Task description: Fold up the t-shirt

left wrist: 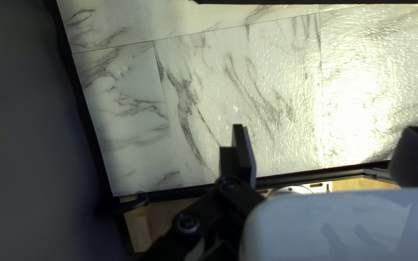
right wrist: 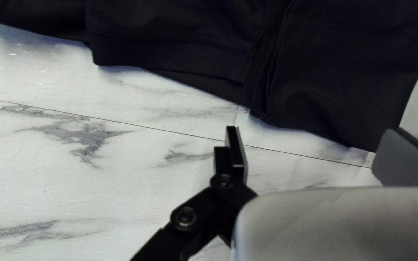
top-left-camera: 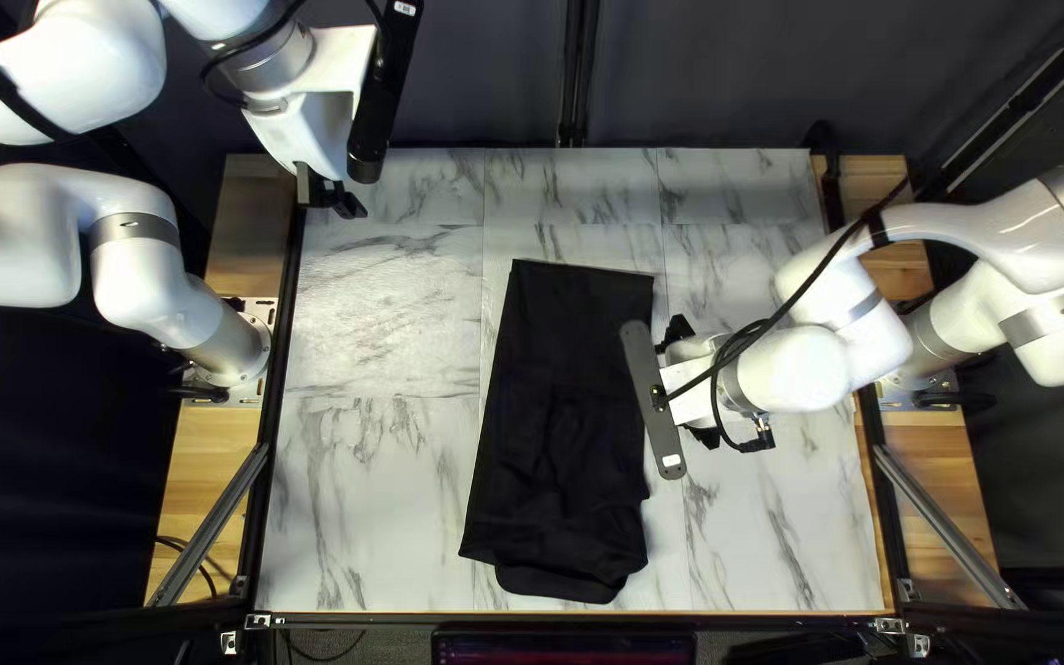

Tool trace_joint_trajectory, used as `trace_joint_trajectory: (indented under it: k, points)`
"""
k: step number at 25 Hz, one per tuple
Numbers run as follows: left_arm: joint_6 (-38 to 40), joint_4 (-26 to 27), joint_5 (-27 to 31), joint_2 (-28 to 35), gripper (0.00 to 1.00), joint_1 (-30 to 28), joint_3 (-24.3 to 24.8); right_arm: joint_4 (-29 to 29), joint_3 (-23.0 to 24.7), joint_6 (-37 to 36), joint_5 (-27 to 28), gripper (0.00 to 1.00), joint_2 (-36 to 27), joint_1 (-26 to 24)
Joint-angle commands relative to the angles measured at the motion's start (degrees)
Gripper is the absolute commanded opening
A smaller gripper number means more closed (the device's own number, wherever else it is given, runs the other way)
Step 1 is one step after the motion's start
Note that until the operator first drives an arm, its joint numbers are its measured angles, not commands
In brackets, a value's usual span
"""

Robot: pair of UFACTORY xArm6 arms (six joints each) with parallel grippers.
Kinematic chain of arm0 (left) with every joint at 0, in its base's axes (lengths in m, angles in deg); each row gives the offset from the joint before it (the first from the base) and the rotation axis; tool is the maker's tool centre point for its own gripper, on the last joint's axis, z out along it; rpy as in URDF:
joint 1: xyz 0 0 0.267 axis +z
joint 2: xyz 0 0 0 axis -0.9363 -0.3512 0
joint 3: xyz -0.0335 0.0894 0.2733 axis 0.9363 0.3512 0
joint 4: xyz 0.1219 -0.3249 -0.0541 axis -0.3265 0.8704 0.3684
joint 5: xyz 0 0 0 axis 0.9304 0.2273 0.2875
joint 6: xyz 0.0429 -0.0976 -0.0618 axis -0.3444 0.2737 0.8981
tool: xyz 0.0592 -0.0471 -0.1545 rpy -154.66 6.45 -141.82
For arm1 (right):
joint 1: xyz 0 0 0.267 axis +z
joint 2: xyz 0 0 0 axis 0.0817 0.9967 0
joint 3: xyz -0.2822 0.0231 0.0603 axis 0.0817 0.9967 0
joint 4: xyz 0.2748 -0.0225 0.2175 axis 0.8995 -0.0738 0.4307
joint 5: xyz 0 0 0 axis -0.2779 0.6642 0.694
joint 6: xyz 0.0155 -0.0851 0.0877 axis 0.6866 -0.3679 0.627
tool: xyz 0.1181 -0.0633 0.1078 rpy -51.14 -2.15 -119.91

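Right gripper (right wrist: 310, 137), fingers parted and empty, sits just beside the black t-shirt (top-left-camera: 557, 431), which lies ahead of it, long axis running between the table's (top-left-camera: 372, 308) far and near edges; the left gripper (left wrist: 326, 135), also spread and empty, is well apart, so the right looks better placed for the next grasp.

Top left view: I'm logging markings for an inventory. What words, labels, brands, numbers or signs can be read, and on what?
No text can be read.
White label on the left arm's black bar: too small to read.
Pale label on the right arm's dark bar: too small to read.
T-shirt: no lettering shows.
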Motion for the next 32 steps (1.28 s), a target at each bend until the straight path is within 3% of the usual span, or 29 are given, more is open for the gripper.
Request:
trace_joint_trajectory:
  k: [1,10,17,20,26,32]
  points:
    - [0.0,0.0,0.0,0.0,1.0,0.0,0.0,0.0,0.0,0.0,0.0,1.0,0.0,0.0]
    - [0.33,0.69,-0.33,0.02,1.0,-0.37,0.38,-0.5,0.29,0.73,-0.01,1.0,-0.11,0.51]
    - [14.1,-1.4,-6.54,-2.12,1.0,-20.05,3.33,-0.17,-5.13,11.11,5.19,1.0,2.31,11.73]
    - [19.83,-2.02,-11.1,-2.62,1.0,-28.04,6.57,-0.51,-8.51,15.13,5.82,1.0,5.69,15.59]
    - [28.86,-1.98,-26.44,-7.94,1.0,-40.74,14.9,-2.96,-15.82,21.21,3.27,1.0,16.24,20.32]
    - [28.13,1.52,-40.55,-17.68,1.0,-44.75,17.72,-6.15,-19.61,24.52,0.43,1.0,22.59,22.47]
